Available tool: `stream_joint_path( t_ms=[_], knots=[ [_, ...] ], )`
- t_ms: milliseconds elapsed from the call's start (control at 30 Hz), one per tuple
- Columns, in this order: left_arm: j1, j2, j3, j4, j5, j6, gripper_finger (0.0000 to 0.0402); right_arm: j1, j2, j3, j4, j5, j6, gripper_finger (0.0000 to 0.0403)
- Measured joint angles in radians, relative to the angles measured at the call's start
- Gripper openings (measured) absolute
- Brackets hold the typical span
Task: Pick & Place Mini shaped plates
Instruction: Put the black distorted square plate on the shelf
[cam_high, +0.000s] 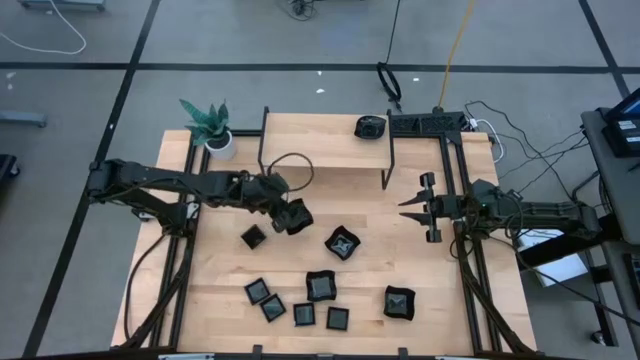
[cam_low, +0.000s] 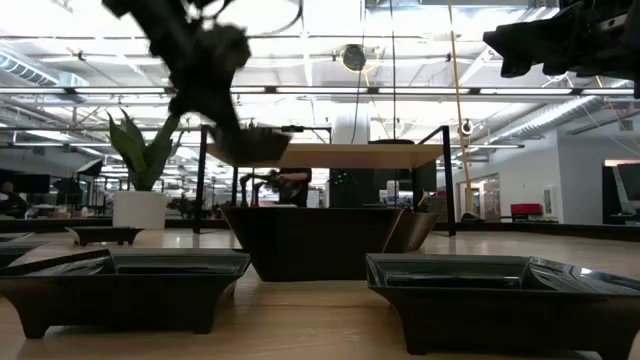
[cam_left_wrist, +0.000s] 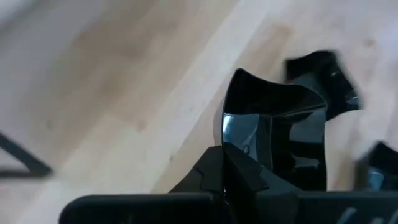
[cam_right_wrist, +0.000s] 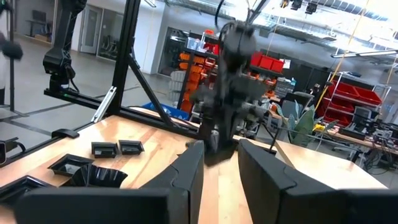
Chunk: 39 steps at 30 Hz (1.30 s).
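My left gripper (cam_high: 288, 213) is over the middle of the wooden table (cam_high: 220, 280), shut on one black glossy mini plate (cam_left_wrist: 273, 134), which it holds up in the air (cam_low: 252, 146). Several other black mini plates rest flat on the table: one just below the gripper (cam_high: 253, 237), a wavy-edged one (cam_high: 342, 242), a cluster near the front edge (cam_high: 300, 303) and one at the front right (cam_high: 399, 302). My right gripper (cam_high: 420, 206) waits open and empty above the table's right side, its fingers (cam_right_wrist: 186, 171) apart. My left gripper holds the plate by one edge of its rim (cam_left_wrist: 233, 146), pinched between the two fingers (cam_left_wrist: 245, 174). The fingers come slanting down from the table's left. The plate sticks out past the fingertips, lifted clear of the table (cam_low: 252, 146).
A raised wooden shelf on a black frame (cam_high: 325, 150) spans the table's far side, with a black object (cam_high: 370, 126) at its back. A potted green plant (cam_high: 210, 125) stands at the far left corner. Bare wood lies between the plates and the shelf.
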Motion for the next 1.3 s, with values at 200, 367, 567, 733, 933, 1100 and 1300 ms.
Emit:
stream_joint_path(
  t_ms=[200, 367, 567, 733, 933, 1100, 1300],
  knots=[
    [0.033, 0.0, 0.279, -0.214, -0.124, 0.138, 0.0009, 0.0, 0.005, 0.0, -0.002, 0.0, 0.0, 0.0091],
    [0.145, 0.0, 0.432, -0.269, -0.112, 0.234, 0.0004, 0.0, 0.005, 0.0, -0.001, 0.0, 0.0, 0.0091],
    [0.432, 0.0, 0.446, -0.328, 0.004, 0.24, 0.0004, 0.0, 0.005, 0.0, -0.001, 0.0, 0.0, 0.0091],
    [0.614, 0.008, 0.376, -0.223, 0.152, 0.177, 0.0005, 0.0, 0.006, 0.0, -0.001, 0.0, -0.001, 0.0091],
    [0.704, 0.008, 0.259, -0.141, 0.191, 0.178, 0.0007, 0.0, 0.006, 0.0, -0.001, 0.0, -0.002, 0.0091],
    [0.722, 0.008, 0.18, -0.078, 0.258, 0.153, 0.0005, 0.0, 0.006, 0.0, -0.001, 0.0, -0.001, 0.0091],
    [0.713, 0.008, 0.149, -0.03, 0.282, 0.153, 0.0004, 0.0, 0.006, 0.0, -0.001, 0.0, 0.0, 0.0091]
  ],
)
